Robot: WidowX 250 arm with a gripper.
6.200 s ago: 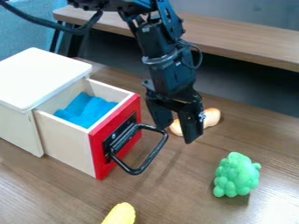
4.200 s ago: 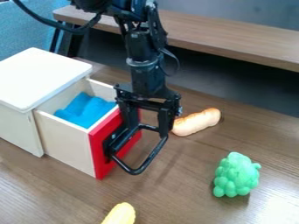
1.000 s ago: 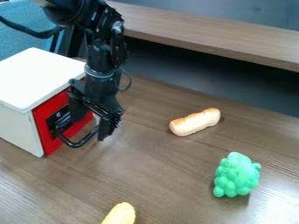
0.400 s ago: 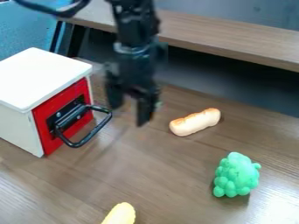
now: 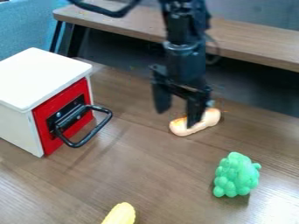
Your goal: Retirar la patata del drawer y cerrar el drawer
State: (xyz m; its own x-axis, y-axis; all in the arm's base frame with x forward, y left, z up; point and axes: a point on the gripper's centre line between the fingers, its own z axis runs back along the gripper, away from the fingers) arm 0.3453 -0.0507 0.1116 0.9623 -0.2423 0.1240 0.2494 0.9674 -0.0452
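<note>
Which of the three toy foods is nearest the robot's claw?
The long tan bread-shaped toy: the black gripper overlaps it in this view, while the bumpy green toy and rounded yellow one lie farther off.

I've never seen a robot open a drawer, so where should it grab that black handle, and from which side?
Probably mid-way along the outer bar of the black handle, from above. The handle is a loop standing out from the red drawer front, so the gripper could lower one finger inside the loop, the other outside.
</note>
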